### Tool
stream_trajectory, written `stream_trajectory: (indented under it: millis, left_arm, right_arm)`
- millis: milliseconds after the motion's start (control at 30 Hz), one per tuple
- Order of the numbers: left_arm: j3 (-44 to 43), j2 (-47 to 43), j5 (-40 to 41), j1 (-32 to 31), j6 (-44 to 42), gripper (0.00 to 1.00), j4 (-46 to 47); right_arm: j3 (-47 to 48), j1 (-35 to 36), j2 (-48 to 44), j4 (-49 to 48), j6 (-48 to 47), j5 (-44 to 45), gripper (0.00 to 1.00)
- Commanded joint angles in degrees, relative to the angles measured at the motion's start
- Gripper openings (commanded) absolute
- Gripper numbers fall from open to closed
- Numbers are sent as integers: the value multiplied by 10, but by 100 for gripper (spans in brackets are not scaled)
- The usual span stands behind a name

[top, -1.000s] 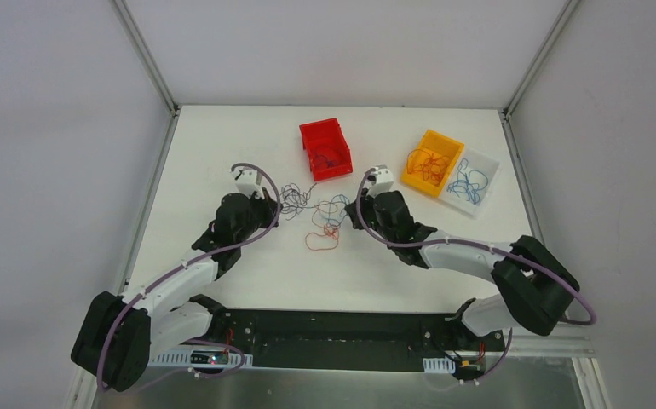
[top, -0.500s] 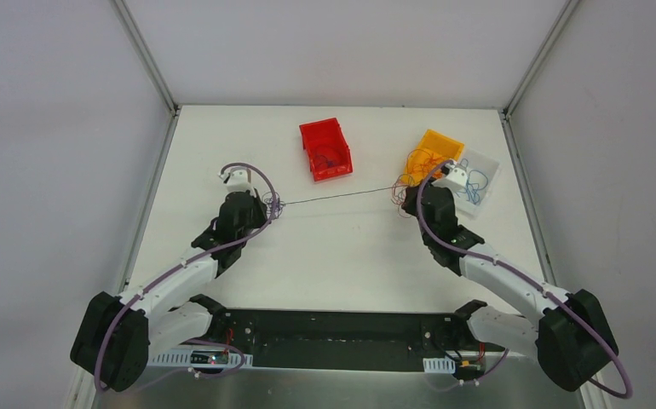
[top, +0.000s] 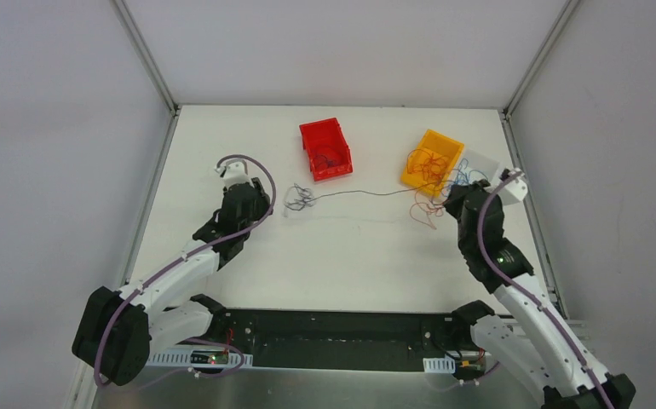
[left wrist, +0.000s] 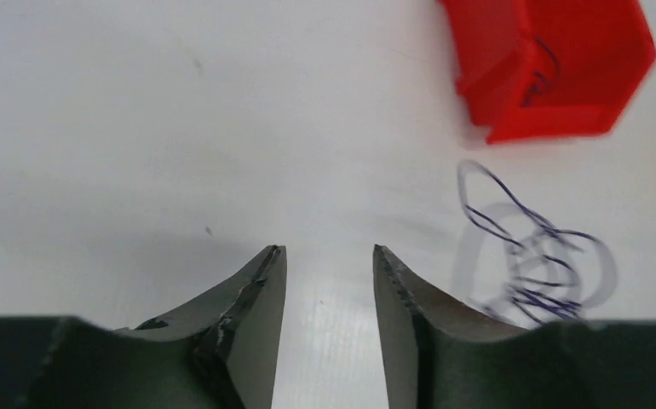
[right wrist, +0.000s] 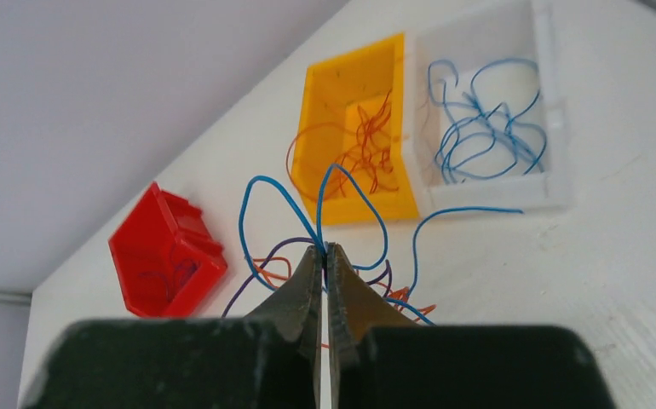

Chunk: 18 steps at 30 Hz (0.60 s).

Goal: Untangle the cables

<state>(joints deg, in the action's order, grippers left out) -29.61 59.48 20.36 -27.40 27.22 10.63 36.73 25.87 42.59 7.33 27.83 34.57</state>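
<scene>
A loose clump of dark purple cables [top: 299,198] lies on the white table just right of my left gripper [top: 267,203]. In the left wrist view that gripper [left wrist: 329,256] stands open with only bare table between its fingers, and the purple clump [left wrist: 538,268] is off to its right. One thin dark strand [top: 359,192] runs from the clump to a bundle of blue, orange and purple cables [top: 427,209]. My right gripper [top: 454,203] holds that bundle above the table; in its wrist view it [right wrist: 325,249] is shut on blue cables [right wrist: 265,183].
A red bin [top: 331,175] with dark purple wires stands at the back centre. An orange bin [top: 444,141] with orange wires and a white bin [right wrist: 478,192] with blue wires sit side by side at the back right, just beyond the right gripper.
My left gripper has opened and let go of the purple clump, which now lies on the table. My right gripper has carried its bundle further right, and the strand between them has slackened.
</scene>
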Motion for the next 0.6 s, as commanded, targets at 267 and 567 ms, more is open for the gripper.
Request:
stream_trajectory:
  millis: [267,567]
  left_arm:
    - [-18,37,-156,16,-76,65,24]
    - [-28,80,-324,-85,-185,83,179]
  right_arm:
    - [145,-27,49,107,-73,-195,0]
    - [288,-27,110,178,-97,-292,0]
